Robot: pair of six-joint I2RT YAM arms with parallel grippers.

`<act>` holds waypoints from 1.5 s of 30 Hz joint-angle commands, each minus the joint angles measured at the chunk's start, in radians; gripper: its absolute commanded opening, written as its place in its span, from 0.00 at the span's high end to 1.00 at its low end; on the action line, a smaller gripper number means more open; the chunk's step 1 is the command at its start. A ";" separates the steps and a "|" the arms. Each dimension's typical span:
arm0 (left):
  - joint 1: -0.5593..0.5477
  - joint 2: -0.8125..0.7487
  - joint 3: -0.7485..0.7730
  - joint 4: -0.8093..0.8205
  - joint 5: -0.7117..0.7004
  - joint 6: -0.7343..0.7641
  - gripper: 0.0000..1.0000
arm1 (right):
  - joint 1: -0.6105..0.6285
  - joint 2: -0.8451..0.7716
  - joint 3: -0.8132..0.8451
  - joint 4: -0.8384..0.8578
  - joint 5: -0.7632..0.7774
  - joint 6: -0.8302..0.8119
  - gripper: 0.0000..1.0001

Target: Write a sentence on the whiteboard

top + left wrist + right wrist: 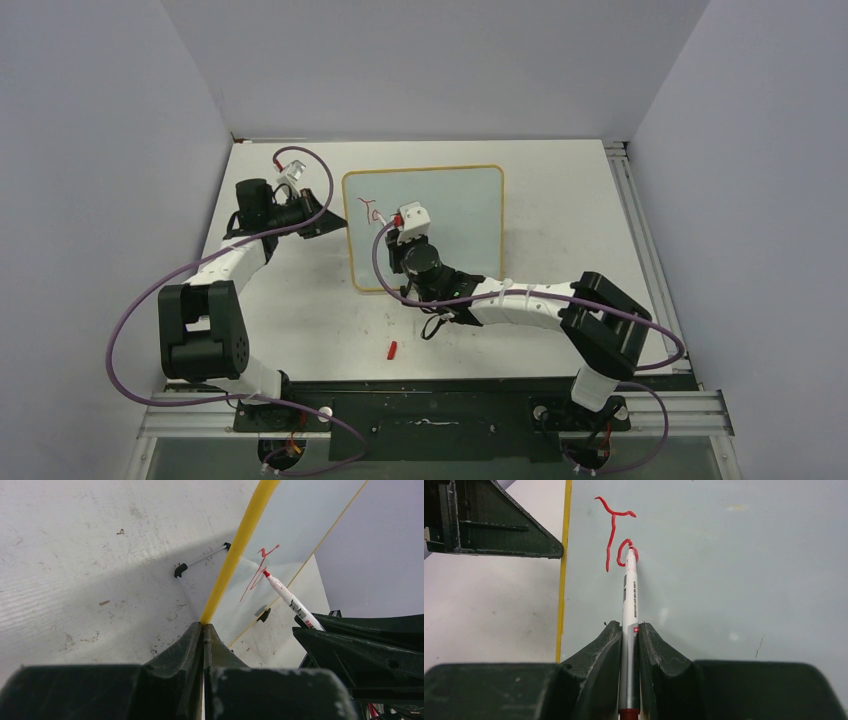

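Left arm bent, left gripper [203,627] pinches the edge of the yellow-framed white whiteboard [460,210]. Right arm reaches leftward, right gripper [629,628] clamping a white red-tipped marker [629,587] touching red handwritten letters [613,535].

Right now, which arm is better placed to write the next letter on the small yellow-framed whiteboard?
Right: the right gripper grips the white red-tipped marker, tip touching the whiteboard at the red "To"; the left gripper is clamped on the yellow frame.
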 commanded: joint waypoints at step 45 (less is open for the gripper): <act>-0.014 -0.033 0.009 0.041 0.034 0.002 1.00 | -0.040 -0.059 -0.038 0.014 -0.018 0.030 0.95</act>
